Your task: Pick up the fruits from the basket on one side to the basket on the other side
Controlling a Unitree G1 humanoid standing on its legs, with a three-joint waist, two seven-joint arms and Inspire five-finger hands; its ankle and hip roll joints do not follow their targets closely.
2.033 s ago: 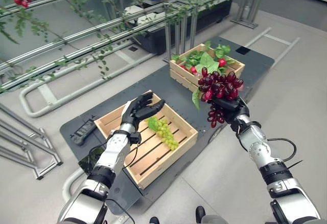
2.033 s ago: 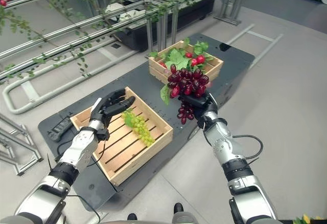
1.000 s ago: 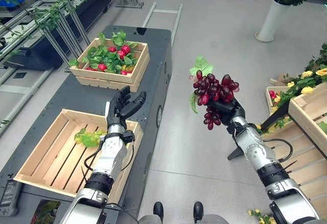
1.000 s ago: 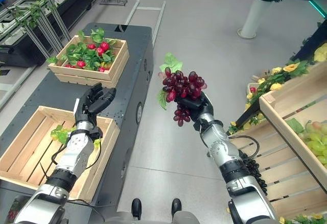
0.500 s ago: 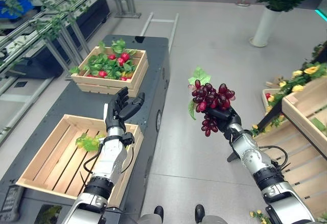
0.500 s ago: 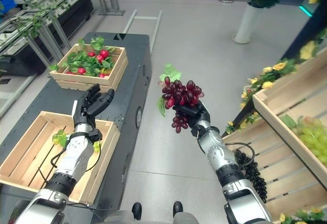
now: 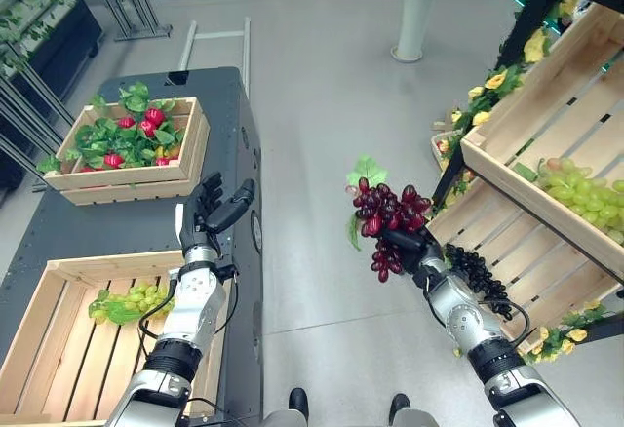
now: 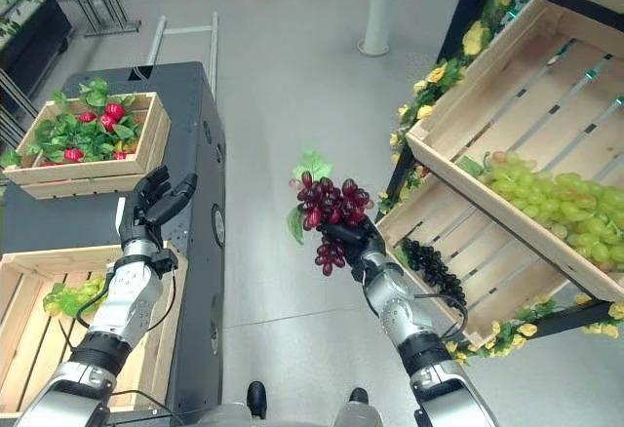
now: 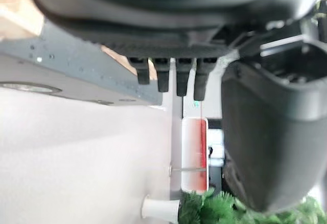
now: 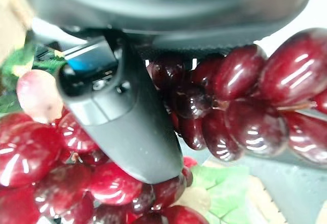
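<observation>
Red grape bunch [image 7: 385, 214] with a green leaf on top, held up in the air over the grey floor [image 7: 312, 105], clear of every crate. Right hand [image 7: 414, 249] grips it from below, fingers and thumb [image 10: 120, 114] curled round the stems and berries, a short string of grapes hanging beneath the hand. The bunch sits between the dark cart [image 7: 229, 125] on the robot's left and the slanted wooden shelf crates [image 7: 546, 105] on its right, nearer the shelf. In the upper shelf crate, beyond the bunch, lies a heap of green grapes [image 7: 580, 185]; in the lower shelf crate [image 7: 468, 222], just beside the right forearm, a bunch of black grapes [image 7: 478, 273]. Yellow flowers [image 7: 487, 91] trim the shelf frame. Left hand [image 7: 210, 214] is raised to the left of the bunch, above the cart's edge, fingers [image 9: 176, 78] straight and close together, thumb apart, holding nothing. Below that hand, on the cart, an open wooden crate [image 7: 58, 271] holds a bunch of green grapes [image 7: 127, 302]. Farther along the cart, another crate [image 7: 127, 185] holds red fruit among green leaves. A white planter [image 7: 414, 19] with a green plant stands on the floor far behind the bunch.
</observation>
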